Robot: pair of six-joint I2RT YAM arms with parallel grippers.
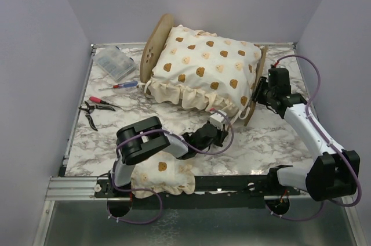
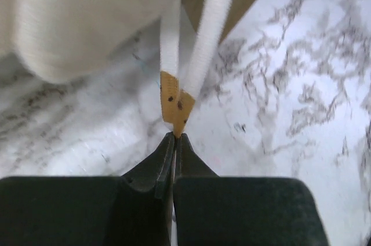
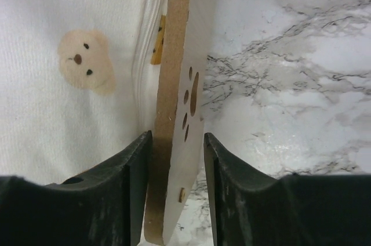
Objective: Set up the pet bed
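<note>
- The small light plywood pet bed stands on the far half of the white marble-patterned desk. It is set at an angle, with one rounded end board to the far left and the other end board to the right.
- A large cream ruffled cushion with tan bear faces lies on the pet bed between the two end boards, and its ruffle hangs over the near side.
- The right tool is at the bed's right end board. In the right wrist view the board stands edge-on between the two black fingers, which are opening loosely around it, so the right tool is not gripping it. A paw-print cutout shows in the board just beyond the fingertips, and the cushion is tight against the board's left face.
- The left tool is near the cushion's near right corner, on the near side of the bed and apart from the plywood. In the left wrist view the left tool is closed, pinching the tan tip of a white fabric tie that runs up to the cushion.
- A small matching bear-print pillow lies at the near edge under the left arm.
- On the far left of the desk are a clear plastic compartment box, a screwdriver with a red and blue handle, a red-handled tool and black-handled pliers, with the screwdriver's handle end close to the bed's left end board.
</note>
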